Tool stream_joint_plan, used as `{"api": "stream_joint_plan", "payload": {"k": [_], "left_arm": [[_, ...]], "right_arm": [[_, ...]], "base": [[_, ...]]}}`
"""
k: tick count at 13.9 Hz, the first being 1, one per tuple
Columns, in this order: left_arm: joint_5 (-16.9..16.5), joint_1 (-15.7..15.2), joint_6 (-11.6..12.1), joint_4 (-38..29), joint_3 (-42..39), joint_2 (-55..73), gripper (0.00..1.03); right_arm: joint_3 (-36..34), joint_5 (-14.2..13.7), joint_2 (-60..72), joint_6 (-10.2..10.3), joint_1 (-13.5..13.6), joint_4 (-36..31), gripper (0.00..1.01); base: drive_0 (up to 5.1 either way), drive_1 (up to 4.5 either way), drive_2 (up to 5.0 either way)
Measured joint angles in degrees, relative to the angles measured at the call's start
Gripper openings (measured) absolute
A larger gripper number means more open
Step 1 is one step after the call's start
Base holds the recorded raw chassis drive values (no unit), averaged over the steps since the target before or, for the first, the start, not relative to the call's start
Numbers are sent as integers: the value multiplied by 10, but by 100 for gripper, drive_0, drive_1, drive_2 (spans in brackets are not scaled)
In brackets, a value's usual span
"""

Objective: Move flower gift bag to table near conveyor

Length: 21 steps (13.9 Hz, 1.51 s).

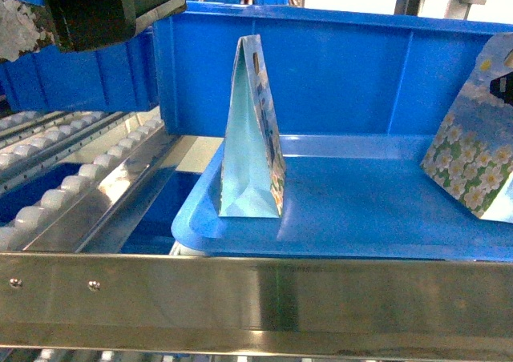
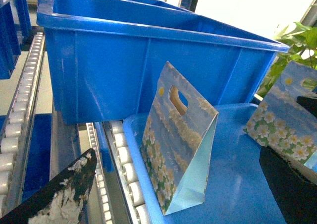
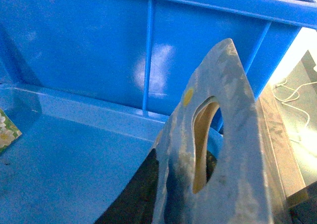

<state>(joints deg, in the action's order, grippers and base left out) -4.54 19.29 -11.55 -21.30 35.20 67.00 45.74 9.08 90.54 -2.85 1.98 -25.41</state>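
Observation:
Two flower gift bags are on a shallow blue tray [image 1: 361, 218] on the conveyor [image 1: 72, 186]. One flower gift bag [image 1: 252, 130] stands upright at the tray's left end, also seen from the left wrist [image 2: 178, 144]. The other bag [image 1: 473, 154] leans at the tray's right edge, and my right gripper [image 1: 503, 86] is shut on its top by the handle hole [image 3: 203, 144]; a dark finger [image 3: 133, 194] shows beside the paper. My left gripper [image 1: 104, 10] hangs open above the rollers at the upper left, its fingertips [image 2: 74, 184] wide apart, touching nothing. The table is out of view.
A deep blue bin [image 2: 148, 60] stands right behind the tray. More blue bins [image 1: 72, 82] sit on the left lane. A shiny steel rail [image 1: 256, 298] crosses the front. Roller rows [image 2: 20, 110] run on the left. A green plant [image 2: 302, 40] is at the far right.

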Motion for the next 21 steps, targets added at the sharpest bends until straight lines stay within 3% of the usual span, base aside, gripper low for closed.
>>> {"api": "stream_joint_plan", "payload": {"k": [2,8,11,14,21], "left_arm": [[0,0,0,0,0,0,98],[0,0,0,0,0,0,98],[-4,7,4,-11,10,15,98],[-27,16,15,-24,90,103,98],[-60,17,41,-41,183,245,98]], "right_arm": [[1,19,-8,2,-1,11,1],[101,35,-83,9,4,55,2],[106,36,-83,9,7,61,2],[106,38,-83,9,7,62,2],[106,38,-83,9,7,61,2]], "base": [[0,0,0],[0,0,0],[0,0,0],[0,0,0],[0,0,0]]}}
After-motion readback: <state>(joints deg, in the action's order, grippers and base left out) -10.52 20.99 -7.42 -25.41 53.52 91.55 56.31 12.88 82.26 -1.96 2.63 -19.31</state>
